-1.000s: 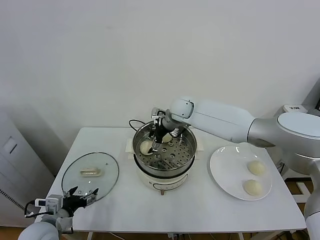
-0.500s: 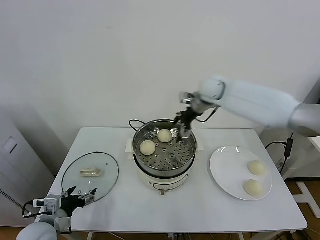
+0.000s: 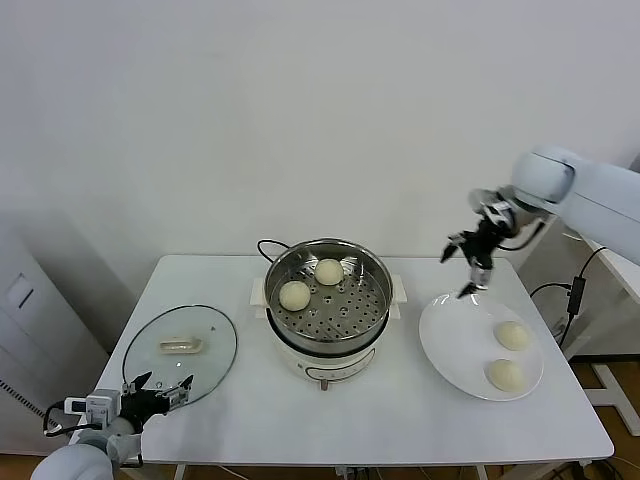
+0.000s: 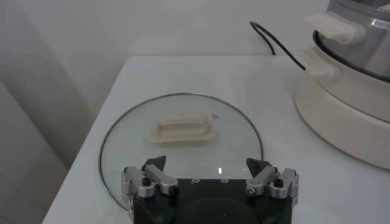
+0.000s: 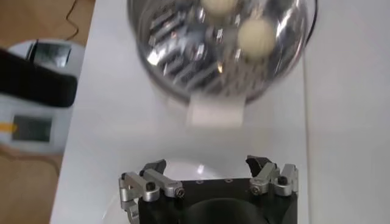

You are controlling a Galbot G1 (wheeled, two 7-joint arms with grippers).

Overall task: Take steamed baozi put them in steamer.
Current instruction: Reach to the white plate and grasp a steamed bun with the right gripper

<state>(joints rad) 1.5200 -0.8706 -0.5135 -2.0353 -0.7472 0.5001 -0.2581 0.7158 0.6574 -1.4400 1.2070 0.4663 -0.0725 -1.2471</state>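
Observation:
The shiny steel steamer (image 3: 377, 281) stands mid-table on a white cooker base, and two cream baozi lie in it: one (image 3: 295, 295) at its left, one (image 3: 329, 271) at the back. In the right wrist view the steamer (image 5: 286, 67) and both buns (image 5: 256, 36) show too. Two more baozi (image 3: 512, 335) (image 3: 506, 375) rest on the white plate (image 3: 455, 335) at the right. My right gripper (image 3: 468, 268) hangs open and empty in the air above the plate's far left rim. The left gripper (image 3: 160, 391) stays open and empty at the front left, just short of the glass lid.
A flat glass lid (image 3: 181, 352) with a cream handle (image 4: 183, 128) lies left of the cooker. A black cord (image 3: 265, 247) loops behind the cooker. A grey cabinet (image 3: 30, 330) stands off the table's left side.
My right gripper has risen out of the steamer, leaving a second baozi at its back, and swung right to above the plate's far left rim. The left arm has stayed put.

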